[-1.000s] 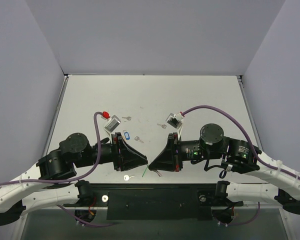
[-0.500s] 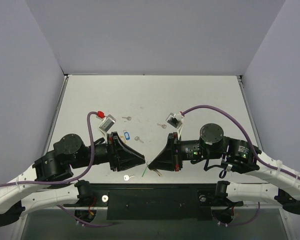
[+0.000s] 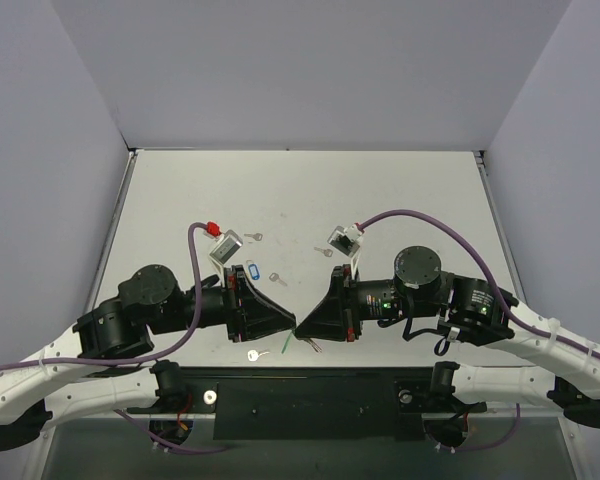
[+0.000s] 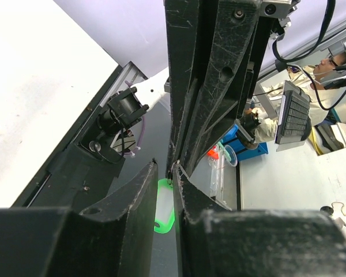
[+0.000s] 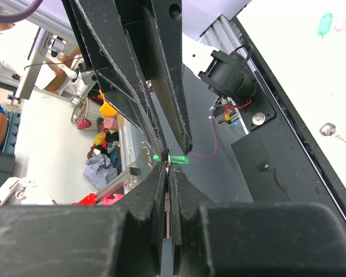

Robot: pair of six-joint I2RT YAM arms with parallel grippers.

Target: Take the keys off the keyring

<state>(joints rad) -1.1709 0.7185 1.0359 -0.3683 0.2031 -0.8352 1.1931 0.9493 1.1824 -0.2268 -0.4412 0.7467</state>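
**Keyring held in the air between both grippers; key removal not confirmed**

Position: the left gripper (image 3: 291, 329) and right gripper (image 3: 301, 328) meet tip to tip above the near edge of the table (image 3: 400, 190), just ahead of the arm bases. The keyring (image 3: 287, 344) hangs at that meeting point. From above, its light-green tag shows edge-on as a thin green line slanting down and to the left.

Left gripper: in its wrist view the fingers are closed to a narrow slit, with the green tag (image 4: 164, 206) in the gap. I read this as closing on the keyring, not yet a pinch.

Right gripper: its wrist view shows the jaws all but closed, with only a sliver of green (image 5: 177, 159) past the tips. I cannot tell whether they pinch the ring, a key or nothing.

Progress: keys are visible at the ring in the top view, but the ring itself is too small and too hidden to check. One silver key (image 3: 255, 354) lies loose on the table just beside the grippers. Three other silver keys (image 3: 276, 278) and a blue tag (image 3: 252, 271) lie farther back.

Judgement: mid-task, in the separating step. If the near key came off this ring, what is left is to clear the ring of its other keys and set it down.
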